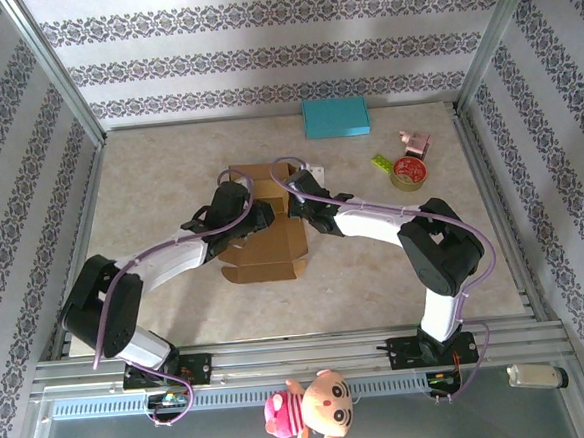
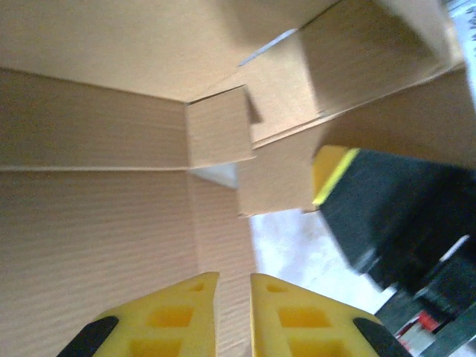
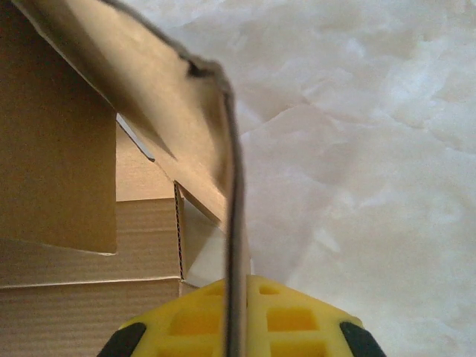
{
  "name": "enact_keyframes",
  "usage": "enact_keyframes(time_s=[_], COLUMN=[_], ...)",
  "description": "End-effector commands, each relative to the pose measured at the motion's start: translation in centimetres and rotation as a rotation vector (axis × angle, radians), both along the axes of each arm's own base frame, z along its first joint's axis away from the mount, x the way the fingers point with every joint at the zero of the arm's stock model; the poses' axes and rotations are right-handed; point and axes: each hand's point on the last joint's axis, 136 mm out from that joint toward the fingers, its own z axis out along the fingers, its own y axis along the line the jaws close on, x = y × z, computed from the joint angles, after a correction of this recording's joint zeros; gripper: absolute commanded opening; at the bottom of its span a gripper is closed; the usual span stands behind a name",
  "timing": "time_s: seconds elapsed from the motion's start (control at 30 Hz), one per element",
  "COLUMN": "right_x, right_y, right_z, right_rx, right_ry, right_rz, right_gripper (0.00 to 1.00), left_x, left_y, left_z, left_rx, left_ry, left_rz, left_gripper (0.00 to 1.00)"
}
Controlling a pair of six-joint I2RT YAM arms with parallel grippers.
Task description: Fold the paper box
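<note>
wrist view shows right gripper (image 3: 236, 301) pinching the paper box (image 3: 160, 111) flap.

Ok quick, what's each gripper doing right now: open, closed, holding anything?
Left gripper: slightly open, nothing between its fingers.
Right gripper: closed on a flap edge of the paper box.
</note>
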Motion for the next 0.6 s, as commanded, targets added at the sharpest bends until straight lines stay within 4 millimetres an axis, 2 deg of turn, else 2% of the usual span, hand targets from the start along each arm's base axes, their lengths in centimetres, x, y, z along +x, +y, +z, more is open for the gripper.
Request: enact_keyframes(time_s=[0.0,0.17,0.27,0.33,0.47,0.57], right_x=[-0.6,-0.5,-0.5,-0.5,-0.7,-0.7], right_y=[-0.9,-0.6,-0.5,0.0,1.1,1.5], right_z=[-1.0,-0.3,0.1,0.3,1.0,1.4], right_rx=[-0.047,-0.059,-0.067,-0.059,0.004,0.050], right_ry=[0.023,0.006,-0.002,-0.002,0.028,0.045], right_rz=[-0.003,0.023,0.041,0.065,0.069,0.034], right_gripper=[0.01,0.01,0.01,0.02,0.02,0.02], left_x=[-3.2,-4.4,-4.1,-3.8,-3.9,-4.0], left_y=[4.3,8.5,9.5,8.6,5.4,3.9], left_z=[-3.1,-3.3,-4.0,-4.8,-7.7,-8.9], left_rx=[0.191,0.291,0.283,0.250,0.144,0.043], left_ry=[0.084,0.077,0.095,0.113,0.196,0.205], left_rz=[0.035,0.138,0.143,0.101,-0.015,-0.032], left_gripper=[0.17,0.20,0.21,0.19,0.07,0.03])
